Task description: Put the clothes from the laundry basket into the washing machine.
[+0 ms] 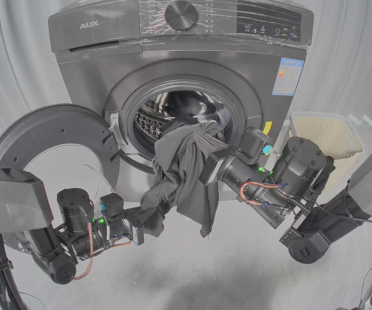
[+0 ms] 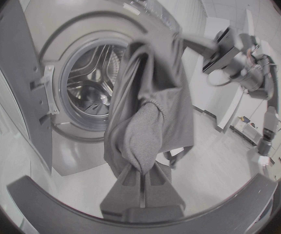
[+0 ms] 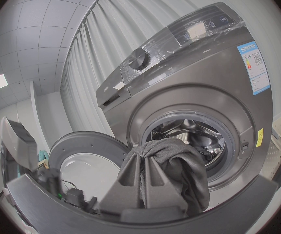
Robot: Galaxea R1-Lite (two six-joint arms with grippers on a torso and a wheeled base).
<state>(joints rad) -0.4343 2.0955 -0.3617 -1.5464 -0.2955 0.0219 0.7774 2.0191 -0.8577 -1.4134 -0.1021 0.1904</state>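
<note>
A dark grey garment (image 1: 185,168) hangs in front of the washing machine's (image 1: 181,61) open drum (image 1: 181,113), stretched between both grippers. My right gripper (image 1: 209,149) is shut on its upper part just before the drum mouth, the cloth bunched over its fingers (image 3: 153,182). Lower and to the left, my left gripper (image 1: 145,224) is shut on a sleeve end (image 2: 143,140) well above the floor. Another dark cloth (image 2: 93,109) lies inside the drum. The cream laundry basket (image 1: 330,138) stands right of the machine, its inside partly in view above my right arm.
The round door (image 1: 52,143) is swung fully open to the left of the drum, close to my left arm. Pale curtains hang behind the machine. Bare grey floor (image 1: 203,268) lies in front.
</note>
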